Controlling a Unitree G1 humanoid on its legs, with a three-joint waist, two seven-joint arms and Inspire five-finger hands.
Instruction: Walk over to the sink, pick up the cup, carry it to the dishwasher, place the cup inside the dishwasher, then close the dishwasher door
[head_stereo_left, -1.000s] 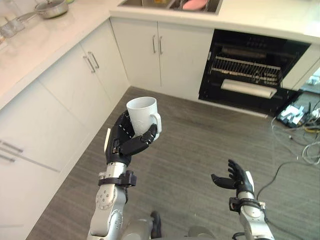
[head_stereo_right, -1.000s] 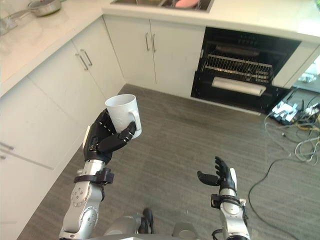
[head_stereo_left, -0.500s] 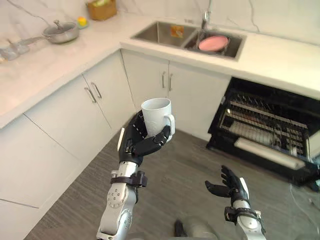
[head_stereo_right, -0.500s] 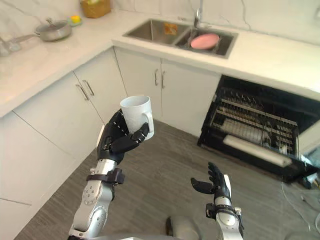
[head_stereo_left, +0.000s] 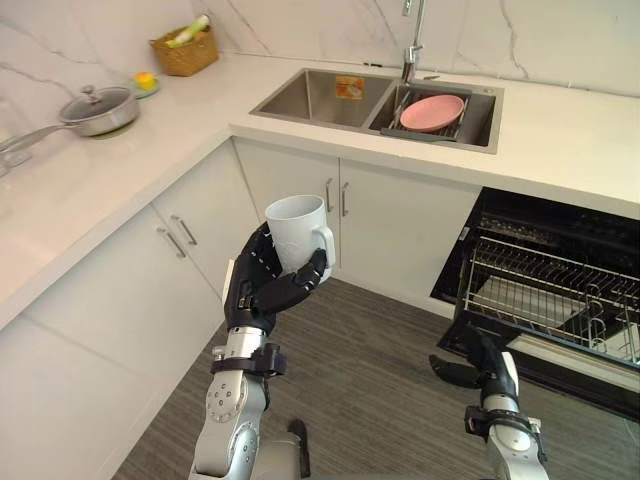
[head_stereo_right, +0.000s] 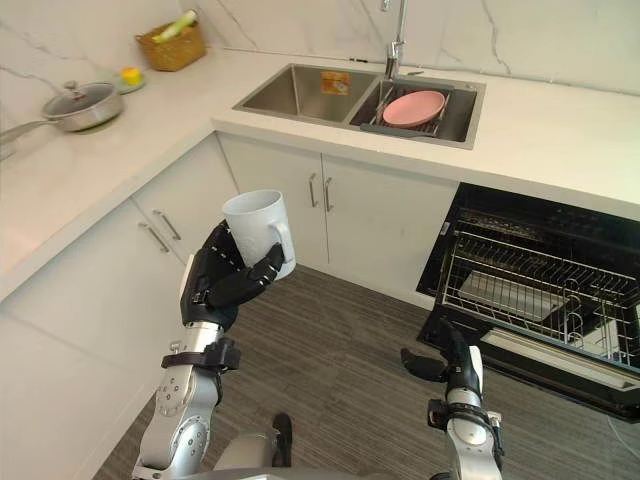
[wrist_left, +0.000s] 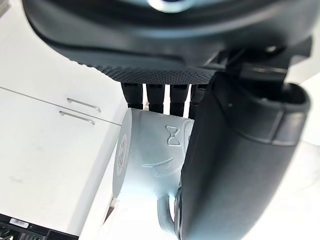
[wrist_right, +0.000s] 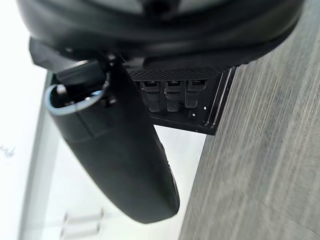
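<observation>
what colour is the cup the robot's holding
White; the cup shows best in the left eye view.

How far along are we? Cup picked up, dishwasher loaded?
Pickup looks done: the left hand grips the white cup upright above the floor. In hand: the carry to the open dishwasher. Left: setting it in the rack, shutting up. Right hand open, empty.

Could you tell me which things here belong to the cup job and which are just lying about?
Job: white cup, held upright in the left hand; open dishwasher; sink; right hand, open and empty.
Lying about: pink plate in the sink; lidded pan and basket on the counter.
</observation>
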